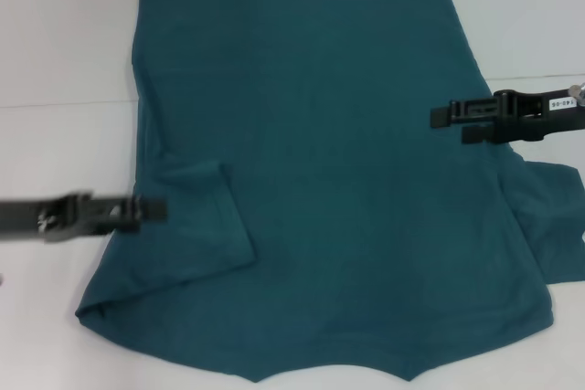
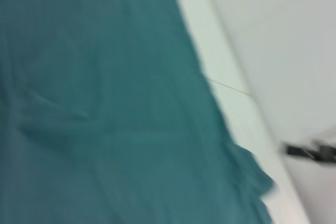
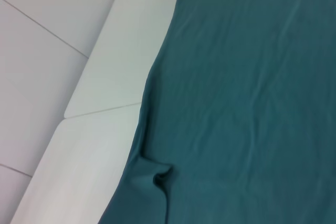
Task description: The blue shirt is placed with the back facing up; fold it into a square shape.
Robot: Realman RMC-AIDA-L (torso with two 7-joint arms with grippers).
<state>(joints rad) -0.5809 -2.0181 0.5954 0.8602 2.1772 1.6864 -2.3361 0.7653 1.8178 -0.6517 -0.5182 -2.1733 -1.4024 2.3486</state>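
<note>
**Both grippers over the shirt's side edges, nothing gripped**

The right gripper's [image 1: 450,116] fingers [image 1: 475,109] point inward over the right edge of the blue shirt [image 1: 338,171]. They are fully open, one prong above the other, with a wide gap between them and no cloth in it. The arm behind them runs off the right side of the head view.

The left gripper [image 1: 151,211] is smeared in the head view, so I cannot tell whether its fingers are spread or closed. Its tip lies over the shirt's left edge, just beside the folded-in left sleeve [image 1: 206,216]; whether it touches the fabric cannot be told. The arm runs off the left side.

The shirt lies spread flat on the white table [image 1: 64,52], plain side up, filling most of the head view. Its far edge runs straight across the top of the view. The left sleeve is turned in onto the body as a flap, while the right sleeve [image 1: 556,216] sticks out past the right edge, below the right arm.

The left wrist view shows blurred teal cloth [image 2: 105,119] beside the table, with a dark gripper [image 2: 310,152] far off. The right wrist view shows the shirt's [image 3: 247,103] wavy edge against the table [image 3: 105,93], with a small pucker [image 3: 160,178] in it.
</note>
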